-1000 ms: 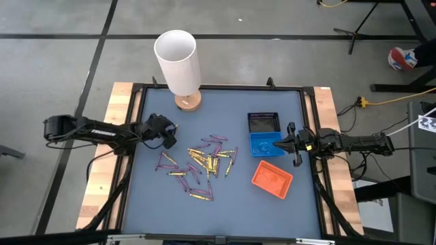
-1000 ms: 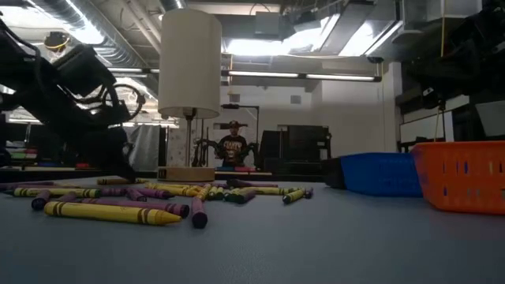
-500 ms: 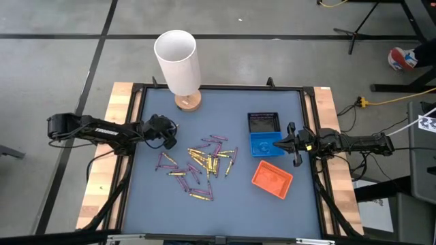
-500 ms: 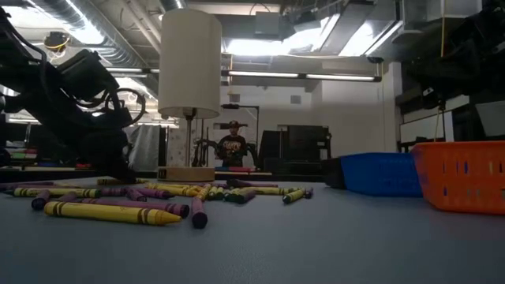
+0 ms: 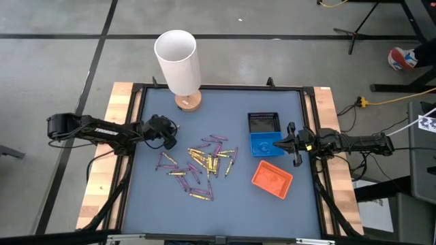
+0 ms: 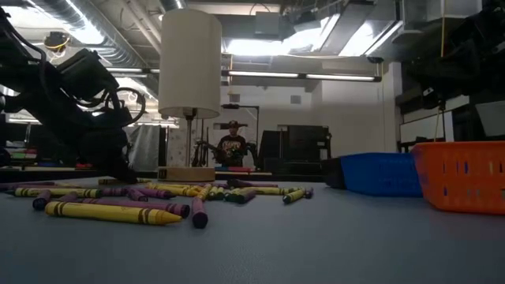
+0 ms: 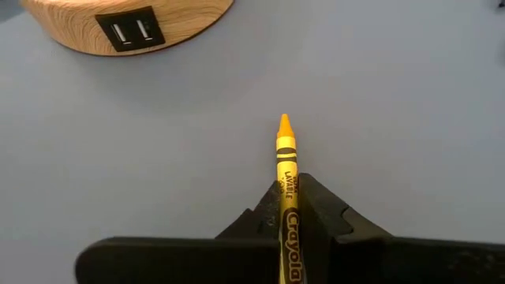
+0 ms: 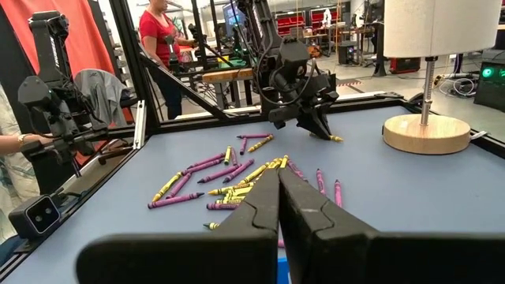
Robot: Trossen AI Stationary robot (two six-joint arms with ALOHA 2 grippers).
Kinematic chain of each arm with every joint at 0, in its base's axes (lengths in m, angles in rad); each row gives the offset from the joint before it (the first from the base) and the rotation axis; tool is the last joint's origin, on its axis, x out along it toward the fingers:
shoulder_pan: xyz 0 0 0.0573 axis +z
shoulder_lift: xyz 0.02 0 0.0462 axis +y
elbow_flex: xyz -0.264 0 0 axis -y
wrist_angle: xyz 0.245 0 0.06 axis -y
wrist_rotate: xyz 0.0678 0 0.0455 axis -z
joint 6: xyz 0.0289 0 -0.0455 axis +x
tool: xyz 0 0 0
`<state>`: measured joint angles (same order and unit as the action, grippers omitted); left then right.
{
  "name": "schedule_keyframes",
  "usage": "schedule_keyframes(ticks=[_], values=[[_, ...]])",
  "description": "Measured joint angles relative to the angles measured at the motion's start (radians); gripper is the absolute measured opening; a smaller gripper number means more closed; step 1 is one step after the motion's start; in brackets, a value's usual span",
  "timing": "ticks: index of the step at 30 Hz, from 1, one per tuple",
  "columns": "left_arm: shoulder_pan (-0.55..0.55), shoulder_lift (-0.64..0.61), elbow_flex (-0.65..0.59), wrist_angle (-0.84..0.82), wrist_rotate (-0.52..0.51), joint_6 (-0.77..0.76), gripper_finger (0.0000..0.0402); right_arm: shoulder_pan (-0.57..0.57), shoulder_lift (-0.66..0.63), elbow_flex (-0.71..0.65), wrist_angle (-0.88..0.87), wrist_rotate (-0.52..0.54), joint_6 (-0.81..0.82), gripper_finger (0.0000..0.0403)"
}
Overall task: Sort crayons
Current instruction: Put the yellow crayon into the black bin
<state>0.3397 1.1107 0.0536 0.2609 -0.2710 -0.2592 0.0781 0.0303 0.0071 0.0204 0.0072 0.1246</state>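
Crayon, yellow wax stick (image 7: 286, 170), is clamped lengthwise in closed left gripper (image 7: 288, 207), at 9 o'clock of table, ready for sorting.

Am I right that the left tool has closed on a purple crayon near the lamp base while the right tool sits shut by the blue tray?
Not quite: the crayon is yellow, not purple, as the left wrist view shows. The rest stands: the left tool is closed on it near the lamp base, and the right tool sits shut by the blue tray.
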Motion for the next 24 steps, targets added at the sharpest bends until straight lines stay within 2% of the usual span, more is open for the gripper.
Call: schedule_keyframes(ticks=[9,15,20,24], values=[[0.001,0.003,-0.004,0.079,0.001,0.002,0.0012,0.000,0.000,0.000,0.000,0.000,0.000,0.0003],[0.000,0.003,-0.004,0.167,0.051,0.000,0.0012,0.000,0.000,0.000,0.000,0.000,0.000,0.0003],[-0.012,0.003,-0.004,0.314,0.091,-0.001,0.0012,0.000,0.000,0.000,0.003,0.000,0.000,0.0003],[-0.036,0.003,-0.003,0.493,0.106,0.000,0.0013,0.000,0.000,0.000,0.004,0.000,0.000,0.0003]])
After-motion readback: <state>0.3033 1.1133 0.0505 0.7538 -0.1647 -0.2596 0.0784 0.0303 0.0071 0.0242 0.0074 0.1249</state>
